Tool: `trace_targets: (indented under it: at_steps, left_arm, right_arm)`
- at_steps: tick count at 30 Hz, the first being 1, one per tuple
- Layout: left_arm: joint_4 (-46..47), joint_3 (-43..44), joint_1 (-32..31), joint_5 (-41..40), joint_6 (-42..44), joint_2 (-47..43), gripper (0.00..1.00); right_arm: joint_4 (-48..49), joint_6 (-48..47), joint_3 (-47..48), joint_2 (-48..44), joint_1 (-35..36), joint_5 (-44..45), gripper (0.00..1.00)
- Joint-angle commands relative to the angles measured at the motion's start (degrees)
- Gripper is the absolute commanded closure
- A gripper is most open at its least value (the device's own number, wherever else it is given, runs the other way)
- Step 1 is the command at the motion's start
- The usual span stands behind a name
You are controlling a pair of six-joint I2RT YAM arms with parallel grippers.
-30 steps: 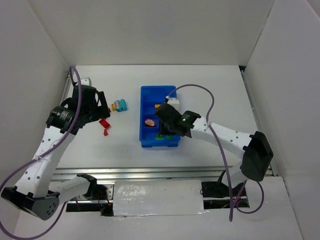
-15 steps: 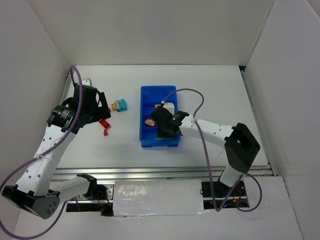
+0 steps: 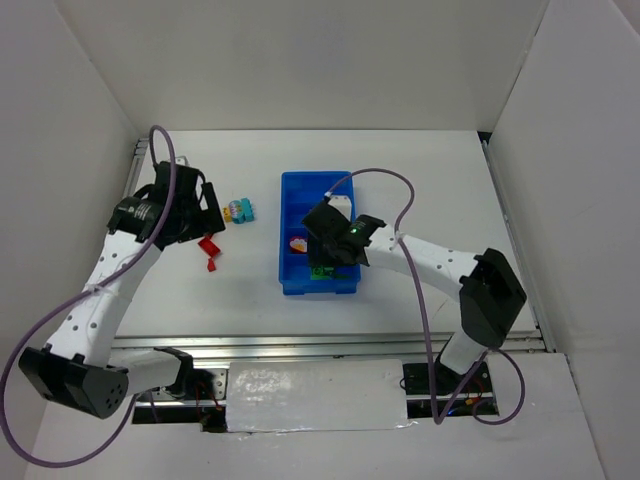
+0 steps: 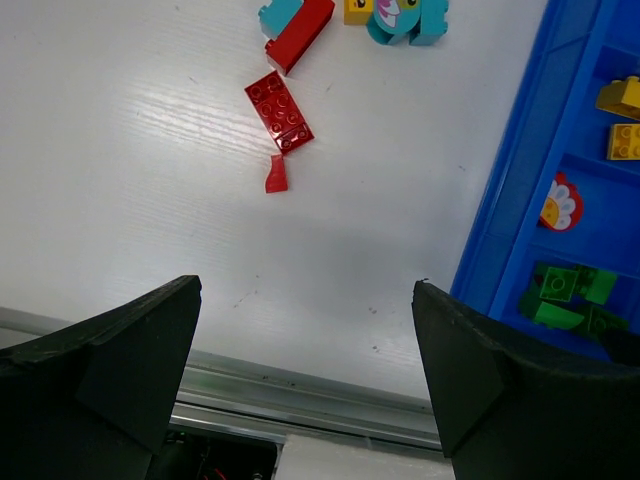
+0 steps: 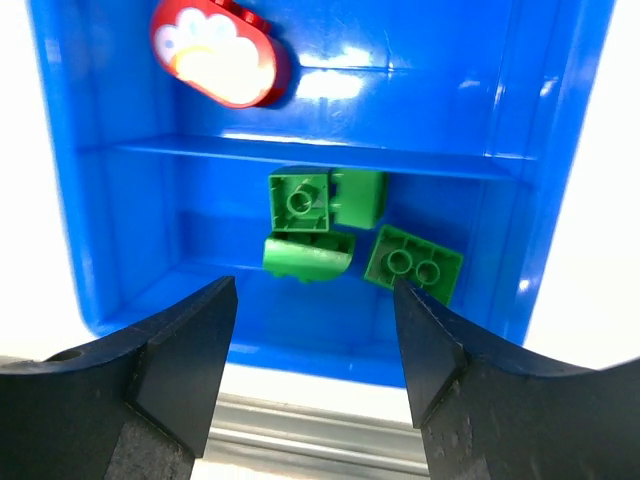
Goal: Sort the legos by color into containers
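Blue glossy plastic tray (image 3: 285, 230) sits about mid-surface, its long side running away from the arms.

Count from the right wrist cam:
- **Green:** four green bricks (image 5: 300, 200) are in the end compartment nearest the arms. One is square with a round socket, and a plain block touches it. Below those sits a rounded one, and a two-stud one lies tilted off to the right.
- **Red, in the tray:** one compartment up there's a single red oval piece (image 5: 220, 55), shiny, with a white print.

The left wrist cam adds two yellow bricks (image 4: 625, 142) further up the tray.

Loose on the white, faintly streaky surface (image 3: 430, 200), left of the tray:
- **Red:** three bits. A flat red studded plate (image 4: 279, 111) has a tiny red chip (image 4: 277, 175) just beside it, and there's a smooth long red brick (image 4: 300, 33).
- **Teal and yellow:** the teal pieces (image 4: 405, 20) and one yellow piece (image 4: 358, 10) are cropped at the frame edge, so I can't count the teal exactly.

All of these lie well apart from the tray's wall.

The left gripper (image 4: 305, 290) hangs above the surface on the near side of the reds, jaws spread wide with nothing between them. The right gripper (image 5: 312, 290) is over the green compartment, jaws also spread and pinching nothing.

On the edges, a ribbed metal rail (image 3: 300, 350) runs along the near side. White walls (image 3: 80, 120) close in the left, back and right.
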Motion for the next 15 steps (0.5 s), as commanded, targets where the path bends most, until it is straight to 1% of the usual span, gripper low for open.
trace_targets:
  at_steps: [1,3,6,8,12,15]
  left_arm:
    - [2.06,0.02,1.68,1.63,-1.61,3.84,0.0]
    - [2.41,0.2,3.44,1.62,-2.4,7.0,0.0]
    - [4.25,-1.38,6.61,4.52,-3.11,11.22,0.0]
    - [4.87,-2.78,7.84,4.53,-4.77,13.34,0.01]
    - [6.79,-4.89,9.51,3.47,-8.38,18.61,0.0]
    - [10.48,-5.86,10.74,3.39,-9.88,21.34,0.03]
  right_arm:
    - [-0.24,0.02,2.74,-6.86,-0.25,-0.28,0.28]
    - [0.46,-0.94,2.31,-10.29,-0.25,-2.04,0.23]
    - [1.34,-3.14,2.04,-14.16,-0.25,-5.99,0.22]
    - [1.08,-4.37,1.87,-16.45,-0.08,-8.1,0.19]
    - [1.08,-5.17,-0.06,-19.79,-0.16,-10.21,0.19]
    - [2.05,-5.7,-2.09,-22.07,-0.16,-11.97,0.19]
